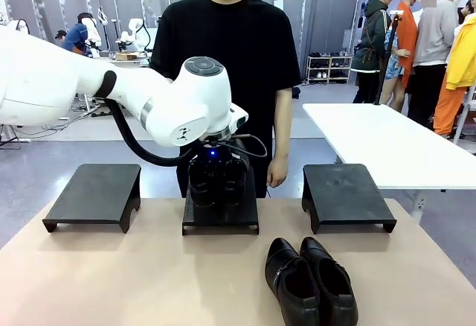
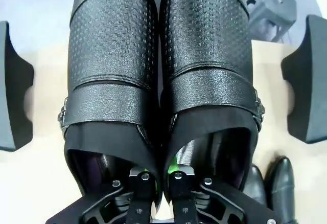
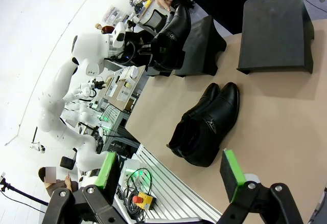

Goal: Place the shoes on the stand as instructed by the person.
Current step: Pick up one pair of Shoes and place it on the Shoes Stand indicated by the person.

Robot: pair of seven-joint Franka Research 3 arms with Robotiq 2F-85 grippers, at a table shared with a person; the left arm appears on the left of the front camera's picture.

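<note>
One pair of glossy black shoes (image 1: 216, 184) hangs over the middle black stand (image 1: 221, 220), and my left gripper (image 1: 216, 171) is shut on it. In the left wrist view the gripper (image 2: 159, 179) pinches the two inner walls of the held shoes (image 2: 158, 65) together, toes pointing away. I cannot tell whether the soles touch the stand. The other pair of shoes (image 1: 310, 281) lies on the table near the front right. My right gripper (image 3: 168, 178) is open above the table's edge, well short of that pair (image 3: 204, 127). The person (image 1: 223, 50) stands behind the middle stand.
A left stand (image 1: 93, 192) and a right stand (image 1: 346, 192) flank the middle one, both bare. The person's hand (image 1: 277, 170) hangs beside the middle stand. A white table (image 1: 387, 140) stands at the back right.
</note>
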